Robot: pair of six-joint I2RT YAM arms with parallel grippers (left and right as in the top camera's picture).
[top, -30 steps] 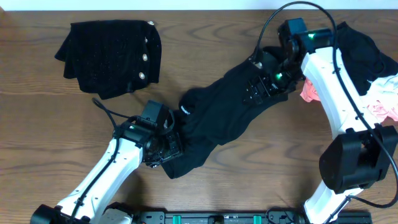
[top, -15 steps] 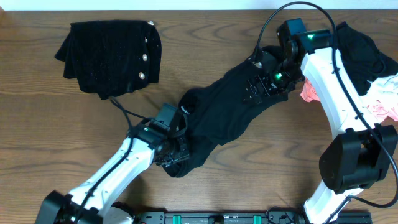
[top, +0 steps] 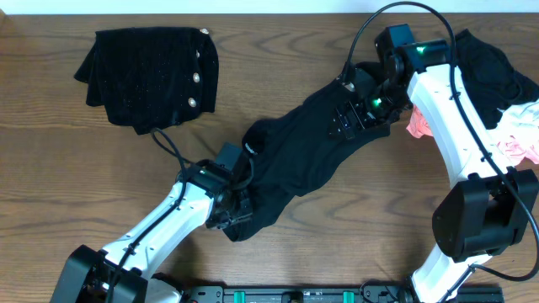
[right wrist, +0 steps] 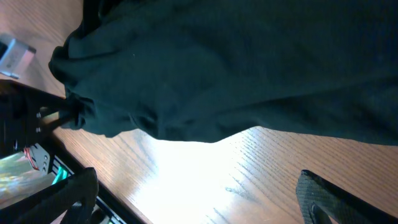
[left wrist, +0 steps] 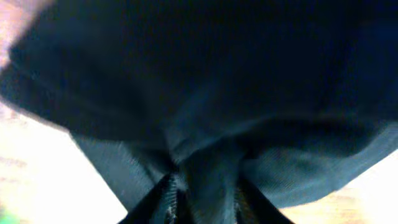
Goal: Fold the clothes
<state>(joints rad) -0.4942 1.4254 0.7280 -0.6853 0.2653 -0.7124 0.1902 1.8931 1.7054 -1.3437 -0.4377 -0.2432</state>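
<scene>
My left hand (top: 233,208) slid in, now pinches black shirt (top: 312,156) hem; my right hand (top: 358,116) gapes empty. Can start spreading flat.

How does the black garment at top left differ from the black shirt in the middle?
The buttoned garment lies in a compact folded stack; the black shirt sprawls diagonally, crumpled. The garment carries pale buttons, the shirt a small white logo. Nothing touches the garment, while the left gripper pinches the shirt's lower end. Both are black and lie on the table.
</scene>
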